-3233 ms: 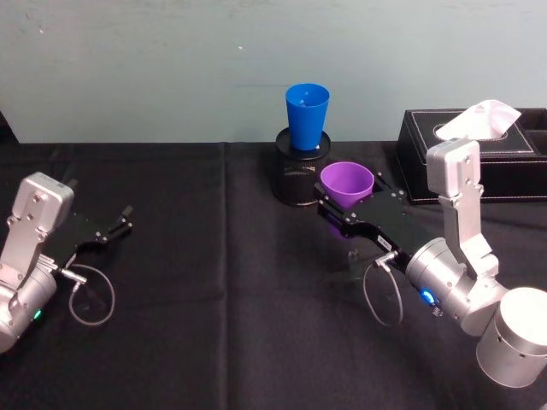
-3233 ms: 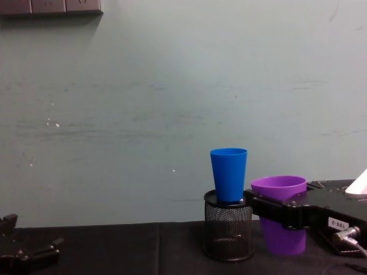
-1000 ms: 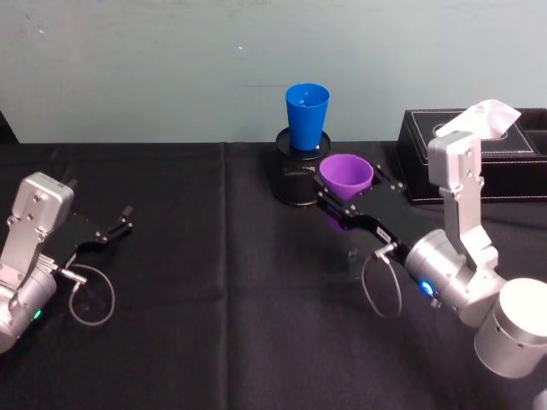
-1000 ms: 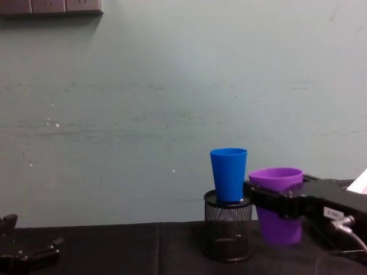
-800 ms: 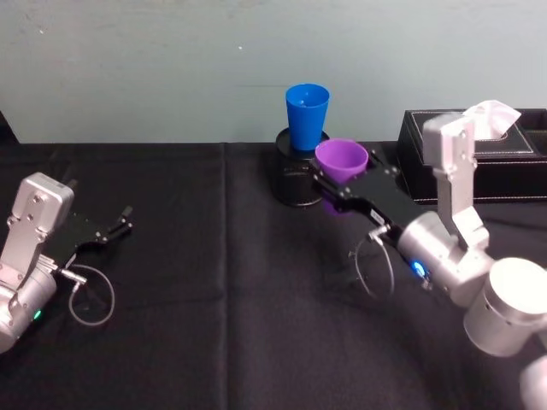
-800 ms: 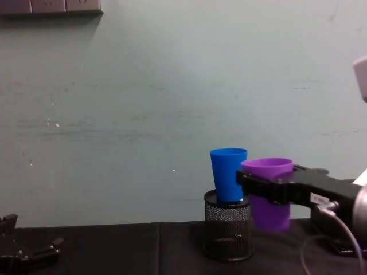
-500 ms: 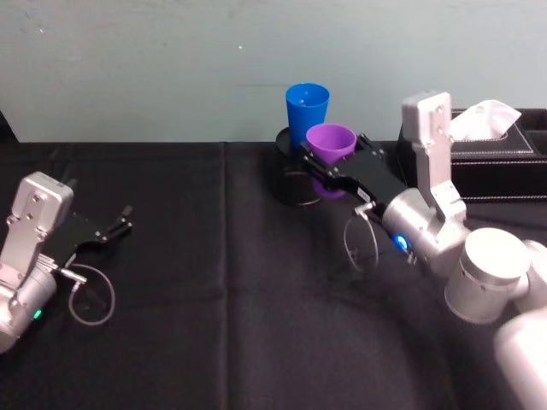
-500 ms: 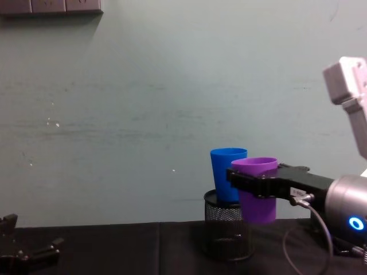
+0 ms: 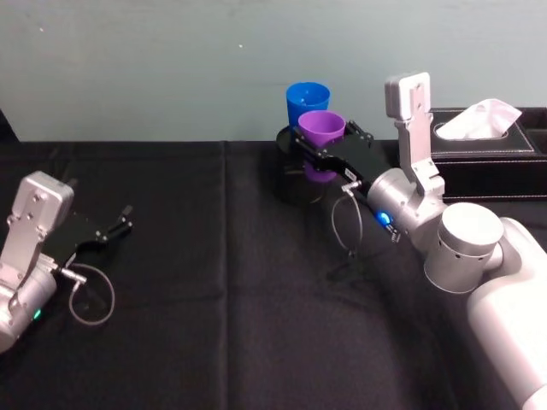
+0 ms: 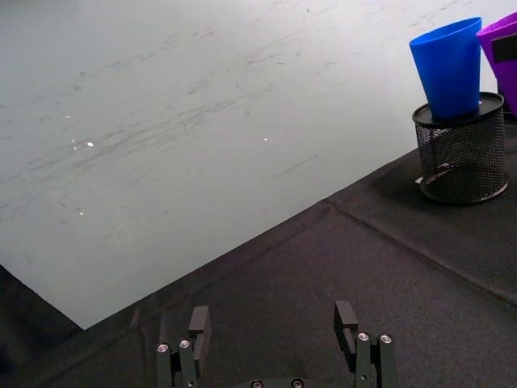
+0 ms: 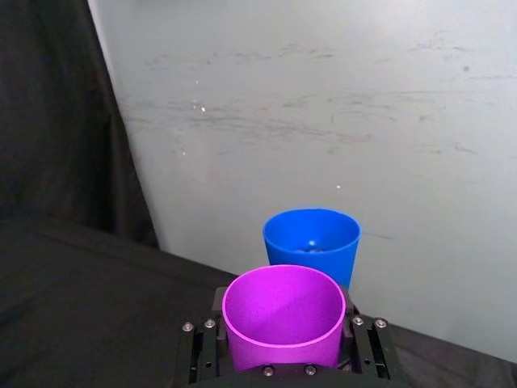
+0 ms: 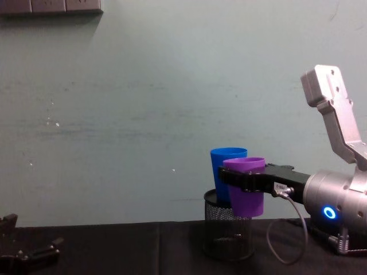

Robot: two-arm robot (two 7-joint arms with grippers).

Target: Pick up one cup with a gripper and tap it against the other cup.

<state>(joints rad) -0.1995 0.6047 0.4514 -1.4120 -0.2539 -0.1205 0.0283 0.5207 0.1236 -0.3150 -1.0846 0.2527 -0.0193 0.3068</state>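
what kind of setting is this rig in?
Probably a lab test bench: black-cloth-draped table, bare pale wall, staged props. The right gripper holds a purple plastic tapered cup by the blue plastic tapered cup on a black mesh holder; the left gripper sits parked on the left.

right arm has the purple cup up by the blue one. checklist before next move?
1. Right gripper shut on purple cup: ok.
2. Purple cup upright, off the table: ok.
3. Blue cup upright on mesh holder: ok.
4. Cups already touching: cannot tell; they overlap in the chest view.
5. Left gripper open, parked far left: ok.
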